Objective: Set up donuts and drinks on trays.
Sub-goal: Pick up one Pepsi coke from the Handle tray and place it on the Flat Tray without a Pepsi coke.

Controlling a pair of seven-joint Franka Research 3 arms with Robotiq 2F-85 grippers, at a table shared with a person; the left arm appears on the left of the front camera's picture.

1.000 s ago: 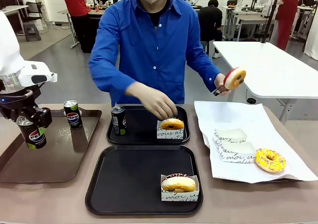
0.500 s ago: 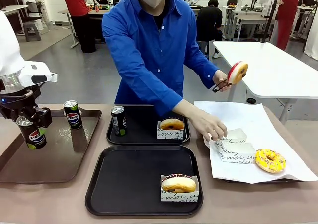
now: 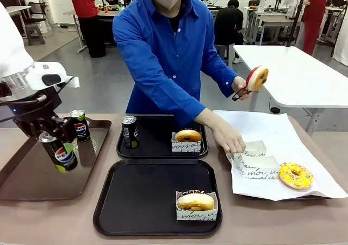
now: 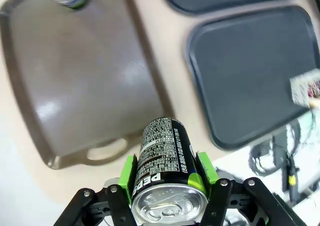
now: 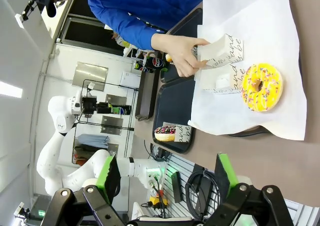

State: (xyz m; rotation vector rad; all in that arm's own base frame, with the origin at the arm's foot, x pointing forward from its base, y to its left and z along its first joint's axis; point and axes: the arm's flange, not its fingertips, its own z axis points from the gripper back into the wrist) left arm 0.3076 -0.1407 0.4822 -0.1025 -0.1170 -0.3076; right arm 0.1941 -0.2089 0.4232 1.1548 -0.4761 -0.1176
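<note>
Over brown tray (image 3: 27, 182), left end effector (image 3: 56, 139) gripping can (image 3: 65, 157) shifted rightward; right end effector (image 5: 166, 175) wide, empty.

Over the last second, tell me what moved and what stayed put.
The left pincer, shut on a Pepsi can, carried it rightward over the brown tray toward the near black tray. The person's hand left the far boxed donut and reached the paper boxes. Unchanged: the other two cans, the near boxed donut, the yellow donut, the raised red-iced donut.

We've got 1 long brown plastic tray with handles (image 3: 32, 185) left, 1 white paper sheet (image 3: 283, 130) right, both on the tan tabletop (image 3: 261, 219).
</note>
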